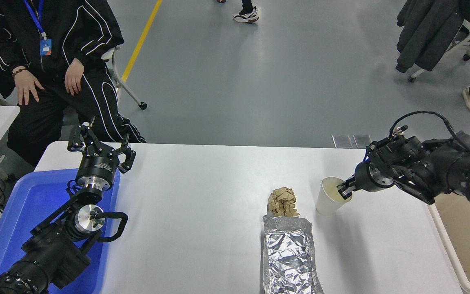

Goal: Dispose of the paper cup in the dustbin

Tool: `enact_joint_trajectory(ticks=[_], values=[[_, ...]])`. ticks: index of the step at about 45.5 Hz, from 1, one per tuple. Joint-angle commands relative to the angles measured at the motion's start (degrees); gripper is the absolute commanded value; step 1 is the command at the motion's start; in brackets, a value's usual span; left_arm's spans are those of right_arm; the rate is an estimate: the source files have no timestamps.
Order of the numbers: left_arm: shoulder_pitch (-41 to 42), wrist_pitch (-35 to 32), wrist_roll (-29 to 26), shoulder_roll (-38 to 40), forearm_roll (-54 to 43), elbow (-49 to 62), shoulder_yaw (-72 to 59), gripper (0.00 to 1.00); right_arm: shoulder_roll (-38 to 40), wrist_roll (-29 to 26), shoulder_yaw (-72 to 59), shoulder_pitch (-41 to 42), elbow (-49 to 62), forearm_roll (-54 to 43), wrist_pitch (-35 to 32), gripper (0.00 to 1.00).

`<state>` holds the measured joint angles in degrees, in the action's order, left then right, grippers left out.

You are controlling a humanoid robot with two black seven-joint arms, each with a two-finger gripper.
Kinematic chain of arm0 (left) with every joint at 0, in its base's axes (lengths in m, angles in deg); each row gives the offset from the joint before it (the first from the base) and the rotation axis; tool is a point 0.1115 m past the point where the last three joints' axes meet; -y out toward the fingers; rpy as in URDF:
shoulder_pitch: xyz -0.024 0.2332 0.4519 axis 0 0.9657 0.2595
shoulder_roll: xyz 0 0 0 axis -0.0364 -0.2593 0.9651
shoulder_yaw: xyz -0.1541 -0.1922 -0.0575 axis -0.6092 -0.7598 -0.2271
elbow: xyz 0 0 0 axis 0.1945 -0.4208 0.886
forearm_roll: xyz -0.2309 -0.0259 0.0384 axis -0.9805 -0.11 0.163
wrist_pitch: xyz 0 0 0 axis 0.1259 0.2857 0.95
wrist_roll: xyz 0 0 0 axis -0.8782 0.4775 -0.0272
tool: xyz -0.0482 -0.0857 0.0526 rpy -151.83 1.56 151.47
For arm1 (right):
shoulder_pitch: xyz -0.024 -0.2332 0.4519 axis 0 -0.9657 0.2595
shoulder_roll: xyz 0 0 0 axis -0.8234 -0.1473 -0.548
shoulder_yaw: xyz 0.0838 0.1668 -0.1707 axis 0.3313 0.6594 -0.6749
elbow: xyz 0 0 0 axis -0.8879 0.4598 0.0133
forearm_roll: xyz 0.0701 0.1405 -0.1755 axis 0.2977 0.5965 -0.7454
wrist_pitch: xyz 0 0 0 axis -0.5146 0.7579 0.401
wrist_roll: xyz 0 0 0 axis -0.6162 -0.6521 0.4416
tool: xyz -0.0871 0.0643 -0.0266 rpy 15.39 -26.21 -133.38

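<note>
The paper cup [329,197] is taken as the landmark. It stands on the white table [202,192], tipped slightly toward the dustbin [461,241], whose beige rim and inner wall are seen to the cup's right, off the table's edge and well apart from it. Just to the cup's left a crumpled brown paper ball [282,201] is found, with a strip of crinkled foil [289,255] nearer the camera than the ball.

The right gripper [344,190] is brought in from the cup's right, and its fingers are closed narrowly on the cup's rim at the side facing the dustbin, one finger apparently inside the mouth; how firmly the rim is pinched cannot be settled, since the tips are small and dark. The left gripper [100,149] is parked far to the cup's left, above a blue tray [23,204], with its fingers spread and nothing held.

The task is judged to be at an early stage: the cup has been grasped, but whether its base has left the table is unclear. The carry across to the dustbin and the release over it are left to be done.
</note>
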<state>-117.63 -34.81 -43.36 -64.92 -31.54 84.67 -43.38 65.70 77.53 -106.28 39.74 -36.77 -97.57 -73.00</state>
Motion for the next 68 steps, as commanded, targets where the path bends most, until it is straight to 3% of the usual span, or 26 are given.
enact_joint_trajectory(ticks=[1,10,25,46,68], values=[[0.01,0.00,0.00,0.00,0.06,-0.03,0.00,1.00,0.10,1.12,0.33,-0.05,-0.09,0.30,-0.16,0.00],[0.01,0.00,0.00,0.00,0.06,-0.03,0.00,1.00,0.27,1.20,2.43,0.48,0.52,1.53,0.28,0.00],[0.01,0.00,0.00,0.00,-0.02,0.06,0.00,1.00,2.03,1.20,7.18,1.19,4.65,14.01,-0.33,0.00],[0.01,0.00,0.00,0.00,-0.03,0.06,0.00,1.00,2.38,0.24,7.89,-8.56,33.65,38.09,-0.68,0.00],[0.01,0.00,0.00,0.00,-0.03,0.06,0.00,1.00,15.12,-14.79,30.38,-13.41,35.59,42.23,0.28,0.00]])
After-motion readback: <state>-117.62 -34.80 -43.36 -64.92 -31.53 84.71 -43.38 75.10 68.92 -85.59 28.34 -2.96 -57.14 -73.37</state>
